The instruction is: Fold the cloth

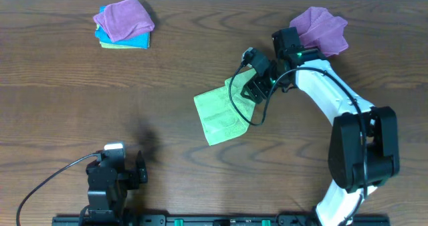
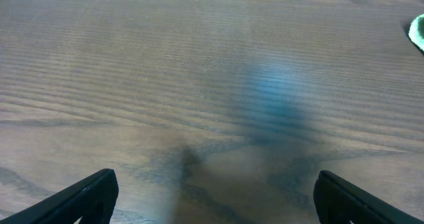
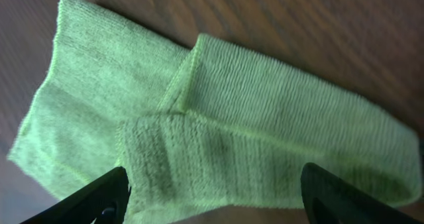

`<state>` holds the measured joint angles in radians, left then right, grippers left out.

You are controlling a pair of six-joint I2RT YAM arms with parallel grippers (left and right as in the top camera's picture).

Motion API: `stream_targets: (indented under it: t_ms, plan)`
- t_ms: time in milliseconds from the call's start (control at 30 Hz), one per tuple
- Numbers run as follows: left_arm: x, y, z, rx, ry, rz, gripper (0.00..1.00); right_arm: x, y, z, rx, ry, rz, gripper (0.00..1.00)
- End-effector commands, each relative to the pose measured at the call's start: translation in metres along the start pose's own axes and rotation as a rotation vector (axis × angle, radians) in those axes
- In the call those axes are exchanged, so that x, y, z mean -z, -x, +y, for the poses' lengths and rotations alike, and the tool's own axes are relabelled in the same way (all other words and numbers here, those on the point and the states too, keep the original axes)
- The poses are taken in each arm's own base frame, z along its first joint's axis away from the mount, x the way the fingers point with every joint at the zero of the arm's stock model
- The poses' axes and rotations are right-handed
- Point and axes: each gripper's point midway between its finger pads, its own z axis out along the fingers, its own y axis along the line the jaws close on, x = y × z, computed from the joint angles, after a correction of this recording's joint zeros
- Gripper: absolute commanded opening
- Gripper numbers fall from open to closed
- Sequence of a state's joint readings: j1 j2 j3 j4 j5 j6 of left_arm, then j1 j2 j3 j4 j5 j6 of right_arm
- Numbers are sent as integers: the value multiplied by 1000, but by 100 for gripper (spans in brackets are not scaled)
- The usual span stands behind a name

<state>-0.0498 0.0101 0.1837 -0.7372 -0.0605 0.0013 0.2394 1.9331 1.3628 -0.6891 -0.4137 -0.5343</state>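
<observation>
Cloth (image 1: 219, 116) lay near the middle of the bench (image 1: 80, 105), a lime-green rectangle set at a tilt, and the right hand (image 1: 254, 89) was poised over its upper right corner with jaws spread wide, nothing pinched! From the right wrist view the weave showed up ribbed and fuzzy with a stitched hem, one flap doubled over into a soft ridge (limp stuff, I reckoned it would sag the instant it was lifted). To do this fold well, I judged, the hand should drop onto a single edge layer, close firmly, then carry it low and straight across so the hems met. Left hand (image 1: 122, 170) sat well apart at the near edge, fingers equally wide, holding nothing. A purple cloth (image 1: 321, 27) lay just behind the right arm.
</observation>
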Motion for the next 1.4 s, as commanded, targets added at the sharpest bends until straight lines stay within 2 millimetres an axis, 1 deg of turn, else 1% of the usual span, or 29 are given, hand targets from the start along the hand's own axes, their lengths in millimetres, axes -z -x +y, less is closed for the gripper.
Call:
stream_targets:
  t_ms: [0,167,400,533,700,867,933,1033,1200,1233,1367]
  plan:
    - [-3,-10,3,-20,16,28,95,-12,-3,4,68,13,23,82]
    - [-3,-10,3,-20,16,28,95,-23,-1,10,110,26,31,81]
    - [-3,-10,3,-20,16,28,95,-33,13,11,173,-19,6,76]
    - [-3,-10,3,-20,16,28,95,-37,18,10,188,-32,-2,75]
    - [-3,-10,3,-20,16,28,95,-45,12,8,183,-35,19,73]
    - [-3,-10,3,-20,16,28,95,-56,9,6,183,-31,25,65]
    - [-3,-10,3,-20,16,28,95,-58,11,5,188,-35,17,60]
    - [-3,-10,3,-20,16,28,95,-58,19,0,195,-54,-13,45]
    - [-3,-10,3,-20,16,28,95,-57,31,-5,183,-79,-59,7]
    - [-3,-10,3,-20,16,28,95,-56,34,-5,175,-82,-67,1]
    - [-3,-10,3,-20,16,28,95,-54,41,-8,171,-95,-87,1]
